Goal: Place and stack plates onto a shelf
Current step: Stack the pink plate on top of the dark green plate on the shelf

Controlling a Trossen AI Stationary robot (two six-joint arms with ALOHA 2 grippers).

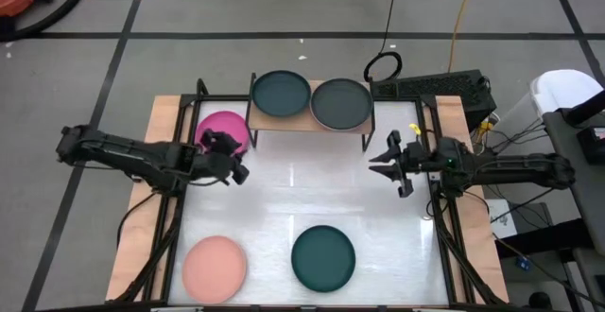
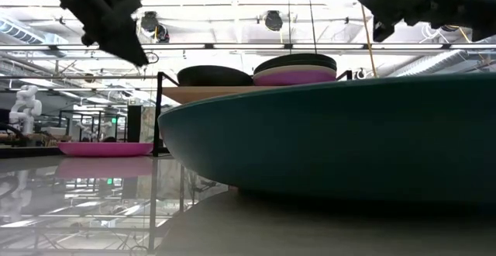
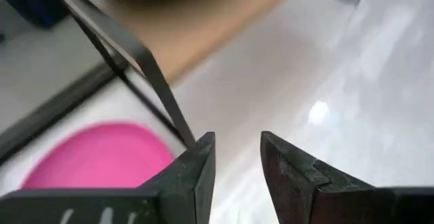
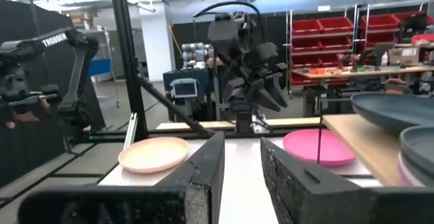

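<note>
Beyond the salmon pink plate (image 4: 153, 153), "TROSSEN" lettering on a dark arm (image 4: 64, 61)

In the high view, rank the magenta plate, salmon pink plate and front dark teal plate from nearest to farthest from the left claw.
1. Magenta plate: just behind the left claw, beside the shelf.
2. Salmon pink plate: front left of the table.
3. Front dark teal plate: front centre, farthest, though not much beyond the salmon one.

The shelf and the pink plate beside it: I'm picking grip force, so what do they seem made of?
The shelf looks like a pale, unvarnished wood board on thin black metal legs. The pink plate has a dull, even colour with no glare, so perhaps matte plastic or ceramic; I can't tell which.
</note>
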